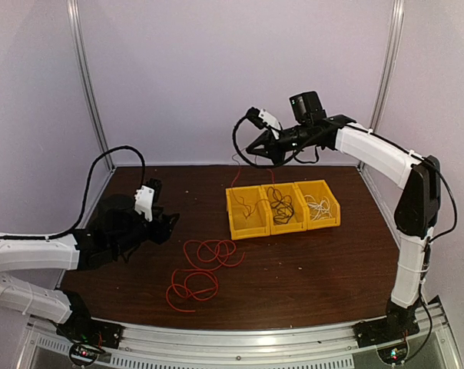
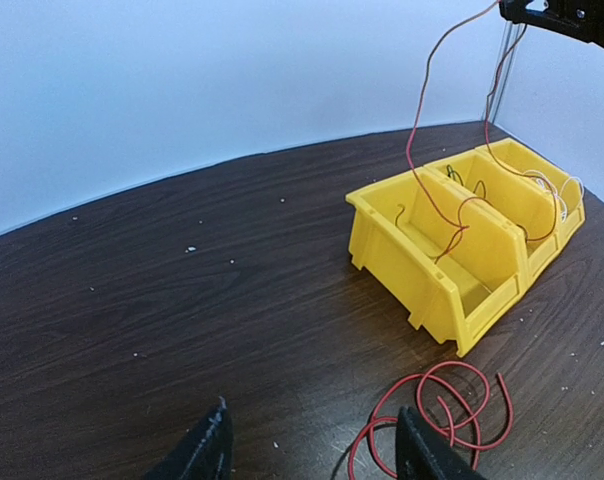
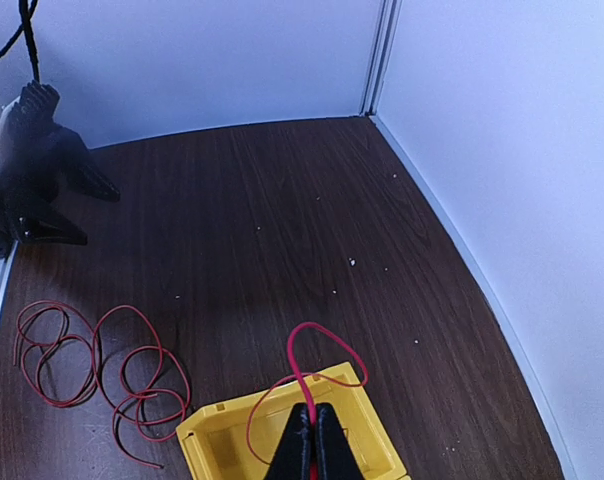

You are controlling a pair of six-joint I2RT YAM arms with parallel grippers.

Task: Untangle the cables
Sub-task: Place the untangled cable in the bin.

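Observation:
My right gripper [image 1: 250, 151] hangs high above the yellow bins, shut on a thin red cable [image 3: 317, 345]. The cable loops past the fingertips [image 3: 312, 412] and hangs down into the left bin [image 1: 247, 228]. More red cable [image 1: 203, 269] lies in loose coils on the table in front of the bins; I cannot tell whether it joins the held strand. The black cable [image 1: 282, 204] lies in the middle bin and the white cable [image 1: 320, 206] in the right bin. My left gripper [image 1: 173, 221] hovers at the table's left, open and empty [image 2: 312, 455], with the red coils [image 2: 447, 405] beside its right finger.
The three yellow bins [image 2: 422, 285] stand side by side at the middle right of the dark wooden table [image 1: 309, 269]. White walls close in the back and sides. The left arm's black cable arcs over the table's left edge.

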